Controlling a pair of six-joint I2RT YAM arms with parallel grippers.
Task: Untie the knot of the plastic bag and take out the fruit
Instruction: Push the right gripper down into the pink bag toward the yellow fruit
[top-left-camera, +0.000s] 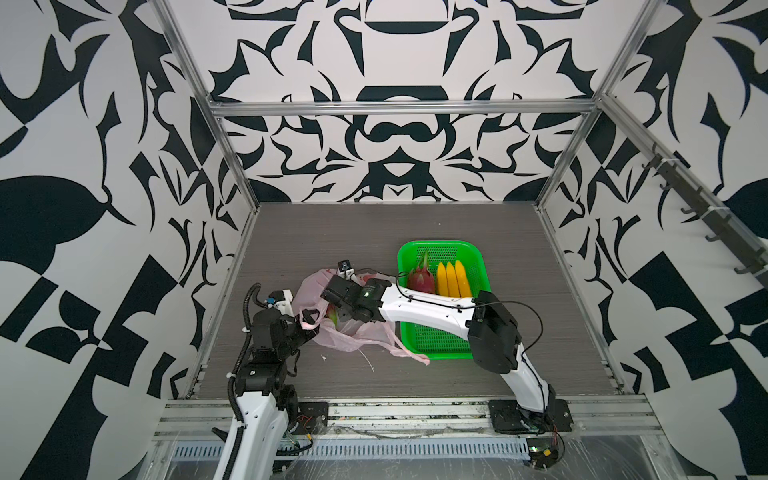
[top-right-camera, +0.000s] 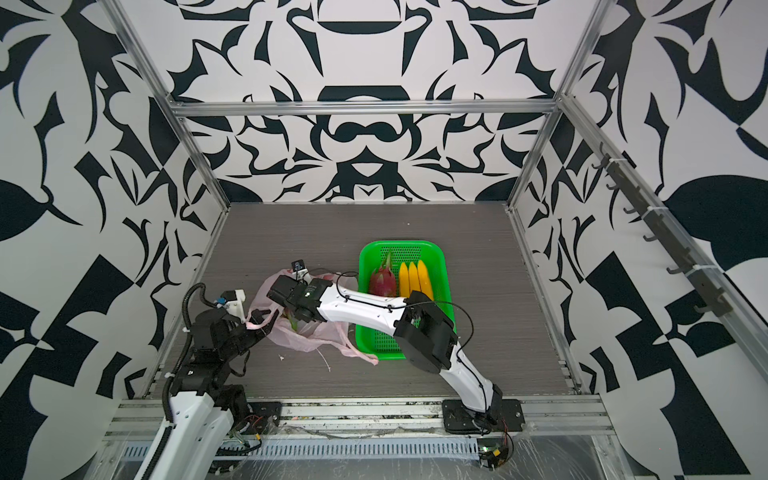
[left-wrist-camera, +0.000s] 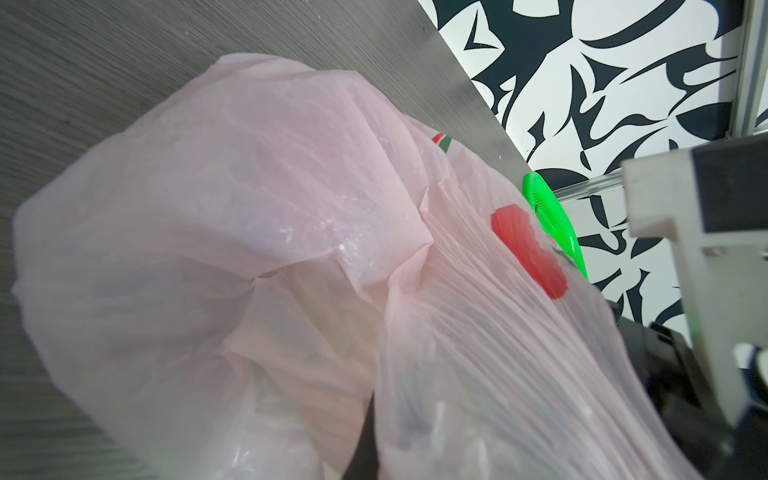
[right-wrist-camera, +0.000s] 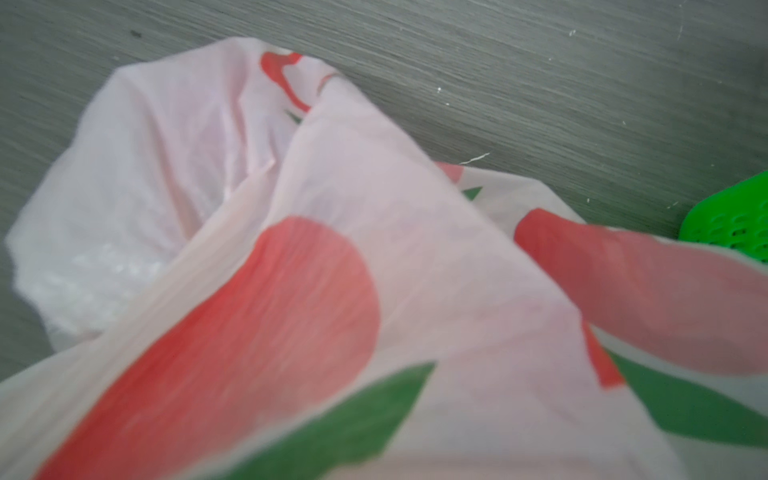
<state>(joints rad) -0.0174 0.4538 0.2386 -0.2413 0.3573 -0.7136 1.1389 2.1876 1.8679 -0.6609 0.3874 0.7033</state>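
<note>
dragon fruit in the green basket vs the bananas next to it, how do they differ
Colour: the dragon fruit is magenta with green scales; the bananas are plain yellow. Shape: the dragon fruit is a plump oval; the bananas are long and slim, three showing side by side. Shared: both lie lengthwise in the green basket, out of the plastic bag.
</note>
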